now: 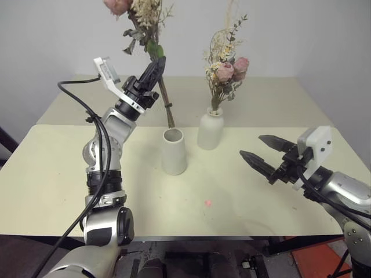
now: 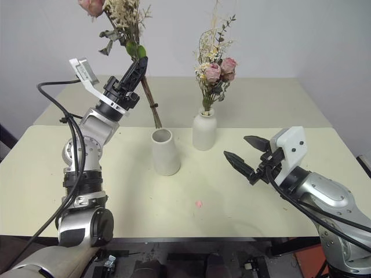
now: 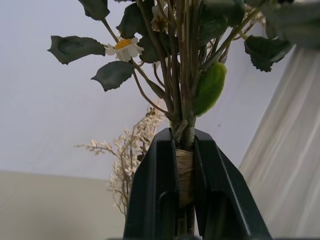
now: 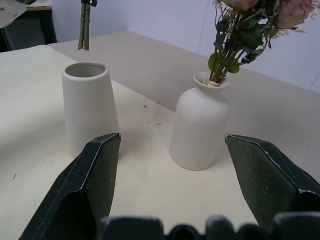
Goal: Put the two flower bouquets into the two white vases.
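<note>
Now bouquet (image 1: 139, 23) clamped in left jaws, stems above cone vase (image 1: 174, 152).

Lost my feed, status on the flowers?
Left gripper shut on second bouquet, stems above cone vase. Right gripper open, empty. First bouquet in bottle vase. Nothing blocking.

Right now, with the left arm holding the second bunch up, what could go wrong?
1. The held bouquet's stem ends hang just above the cone vase's mouth; lowering may clip it and tip it.
2. The bottle vase, already filled, stands close by; a sideways swing of the left gripper could brush its flowers.
</note>
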